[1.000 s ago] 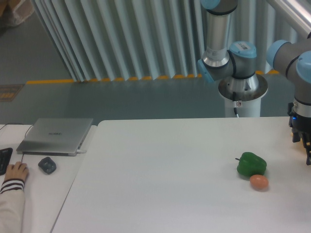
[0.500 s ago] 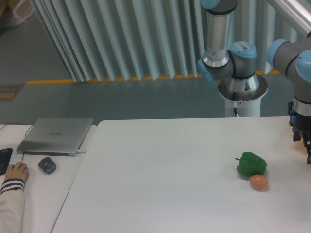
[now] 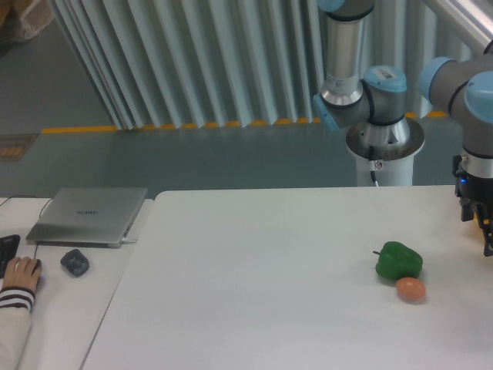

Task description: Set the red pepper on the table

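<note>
So the glossy red bell pepper isn't anywhere in view, and the black two-finger gripper sits half cut off at the right edge above the big white matte table, so I can't tell whether it's open, closed or holding anything. My guess is the pepper is light, firm and slick-skinned, so grip across the widest part of the body, not the stem.

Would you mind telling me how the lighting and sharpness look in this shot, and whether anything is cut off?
Fixed camera: soft, even light with a bluish cast; the glossy green bell pepper and small orange-brown egg-shaped object cast only faint shadows on the large white tabletop; focus is slightly soft; the black two-finger gripper is cropped at the right edge.
</note>
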You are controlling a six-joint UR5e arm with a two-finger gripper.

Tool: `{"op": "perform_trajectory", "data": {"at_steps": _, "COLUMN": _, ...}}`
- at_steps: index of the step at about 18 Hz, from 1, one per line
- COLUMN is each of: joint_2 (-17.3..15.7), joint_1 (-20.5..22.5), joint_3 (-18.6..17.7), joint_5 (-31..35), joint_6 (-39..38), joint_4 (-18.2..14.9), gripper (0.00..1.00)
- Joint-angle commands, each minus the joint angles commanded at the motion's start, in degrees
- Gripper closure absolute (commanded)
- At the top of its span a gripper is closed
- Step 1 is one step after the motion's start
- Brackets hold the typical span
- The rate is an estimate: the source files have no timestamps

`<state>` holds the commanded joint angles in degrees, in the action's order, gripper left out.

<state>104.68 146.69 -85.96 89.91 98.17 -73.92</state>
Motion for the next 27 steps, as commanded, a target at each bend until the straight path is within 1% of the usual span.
{"op": "perform_trajectory", "data": {"at_steps": 4, "joint_2": 0.0, "joint_1": 1.14, "joint_3": -0.09, "joint_5": 0.35, "joint_6": 0.79, "joint_4": 0.09, "gripper": 0.0}}
{"op": "perform_trajectory", "data": {"at_steps": 5, "joint_2": 0.0, "joint_1": 1.41, "joint_3": -0.61, "joint_5": 0.26, "joint_6": 0.79, "joint_4": 0.17, "gripper": 0.0}}
{"op": "perform_trajectory", "data": {"at_steps": 8, "joint_2": -0.09, "joint_1": 2.64, "joint_3": -1.32, "joint_5": 0.35, "joint_6": 0.97, "joint_4": 1.75, "gripper": 0.0}}
{"op": "perform_trajectory", "data": {"at_steps": 10, "joint_2": -0.18, "joint_1": 2.9, "joint_3": -2.02, "joint_5": 0.44, "joint_6": 0.88, "joint_4": 2.11, "gripper": 0.0}}
{"op": "perform_trajectory", "data": {"at_steps": 11, "joint_2": -0.44, "joint_1": 3.42, "joint_3": -2.11, "joint_5": 0.52, "joint_6": 0.96, "joint_4": 2.02, "gripper": 0.0}}
{"op": "perform_trajectory", "data": {"at_steps": 13, "joint_2": -1.14, "joint_1": 5.88, "joint_3": -2.11, "joint_5": 0.61, "joint_6": 1.23, "joint_4": 1.58, "gripper": 0.0}}
{"op": "perform_trajectory", "data": {"at_steps": 14, "joint_2": -1.58, "joint_1": 7.8, "joint_3": -2.11, "joint_5": 0.79, "joint_6": 4.01, "joint_4": 1.15, "gripper": 0.0}}
{"op": "perform_trajectory", "data": {"at_steps": 15, "joint_2": -2.19, "joint_1": 9.74, "joint_3": -2.81, "joint_5": 2.27, "joint_6": 8.83, "joint_4": 0.36, "gripper": 0.0}}
{"op": "perform_trajectory", "data": {"at_steps": 17, "joint_2": -2.64, "joint_1": 12.21, "joint_3": -3.43, "joint_5": 6.3, "joint_6": 14.47, "joint_4": -1.48, "gripper": 0.0}}
{"op": "perform_trajectory", "data": {"at_steps": 18, "joint_2": -2.73, "joint_1": 13.52, "joint_3": -3.52, "joint_5": 7.81, "joint_6": 16.15, "joint_4": -1.76, "gripper": 0.0}}
{"op": "perform_trajectory", "data": {"at_steps": 21, "joint_2": -3.43, "joint_1": 14.59, "joint_3": -4.92, "joint_5": 12.46, "joint_6": 19.06, "joint_4": -1.67, "gripper": 0.0}}
{"op": "perform_trajectory", "data": {"at_steps": 24, "joint_2": -3.52, "joint_1": 14.77, "joint_3": -5.19, "joint_5": 18.61, "joint_6": 23.88, "joint_4": -1.58, "gripper": 0.0}}
{"op": "perform_trajectory", "data": {"at_steps": 26, "joint_2": -3.43, "joint_1": 16.16, "joint_3": -5.19, "joint_5": 19.68, "joint_6": 27.14, "joint_4": -1.23, "gripper": 0.0}}
{"op": "perform_trajectory", "data": {"at_steps": 27, "joint_2": -3.43, "joint_1": 17.39, "joint_3": -5.19, "joint_5": 20.03, "joint_6": 29.94, "joint_4": -0.97, "gripper": 0.0}}
